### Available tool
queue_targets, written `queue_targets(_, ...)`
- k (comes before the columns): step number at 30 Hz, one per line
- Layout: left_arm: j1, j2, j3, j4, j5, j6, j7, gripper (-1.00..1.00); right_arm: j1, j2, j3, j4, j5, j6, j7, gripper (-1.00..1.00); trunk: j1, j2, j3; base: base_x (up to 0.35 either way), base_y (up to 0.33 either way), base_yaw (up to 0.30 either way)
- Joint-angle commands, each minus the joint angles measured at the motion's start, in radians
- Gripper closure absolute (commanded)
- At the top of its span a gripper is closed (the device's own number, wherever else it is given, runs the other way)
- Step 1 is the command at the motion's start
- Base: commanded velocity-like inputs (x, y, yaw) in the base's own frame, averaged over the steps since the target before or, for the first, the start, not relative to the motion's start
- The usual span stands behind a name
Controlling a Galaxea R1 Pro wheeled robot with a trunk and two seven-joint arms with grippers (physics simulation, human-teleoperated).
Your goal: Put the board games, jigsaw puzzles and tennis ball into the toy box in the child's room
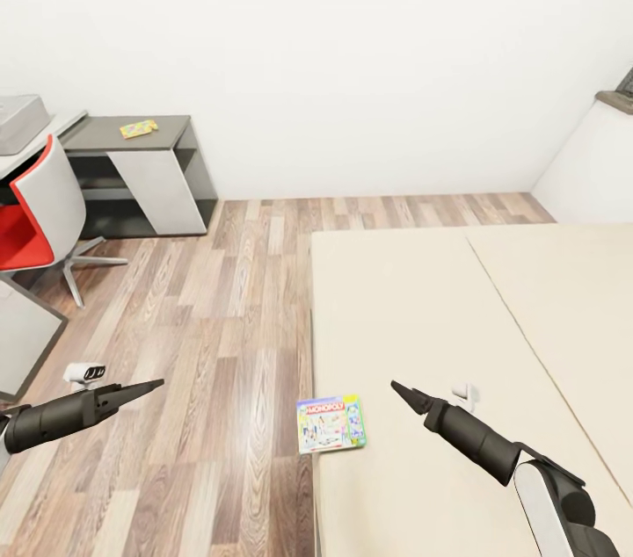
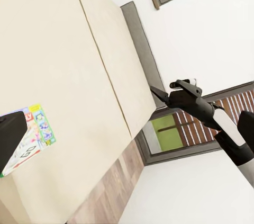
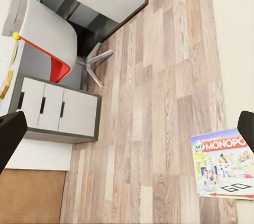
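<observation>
- The pale green board game (image 1: 331, 423), a Monopoly box, lies flat on the bed (image 1: 457, 311) at the mattress corner nearest the robot, at about 6 o'clock in the head view, its left part sticking out over the bed's edge above the wood floor (image 1: 220, 346).
- Risk: a sideways nudge from either arm would likely push the box off that edge to the floor, where a flat box is harder to get a finger under.
- Risk: the box is thin and lies flush on the pad, so a straight-down pinch may skid off it; gripping it where it sticks out over the edge looks safer.
- The left gripper (image 1: 141, 389) hangs over the floor at 8 o'clock, the right gripper (image 1: 406, 395) over the bed at 5 o'clock; each shows as a dark point in the head view, but is open and carries nothing. In the right wrist view its 2 fingers sit at opposite frame edges, so I cannot tell for sure how far they are parted.
- The toy box (image 1: 19, 122) is cut off at the 9 o'clock edge, on the table (image 1: 132, 135); the carry passes the red and white chair (image 1: 44, 206), a likely snag.
- A small yellow flat item (image 1: 139, 129) lies on the table's lower dark section; too small to identify.
- The tennis ball (image 3: 16, 36) shows as a tiny yellow-green dot in the right wrist view, partly hidden beside the chair back.
- Only 1 board game is visible on the bed.
</observation>
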Motion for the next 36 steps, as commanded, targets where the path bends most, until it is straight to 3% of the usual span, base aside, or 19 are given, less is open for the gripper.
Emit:
queue_targets(1,0.0,0.0,0.0,0.0,0.0,0.011,-0.004,-1.0,-0.001,0.0,-0.001,0.0,-0.004,0.007,0.001,-1.0,0.001,-0.002,0.0,0.0,0.0,0.0)
queue_targets(36,0.0,0.0,0.0,0.0,0.0,0.011,-0.004,-1.0,-0.001,0.0,0.0,0.0,-0.004,0.007,0.001,-1.0,0.001,-0.002,0.059,0.0,0.0,0.0)
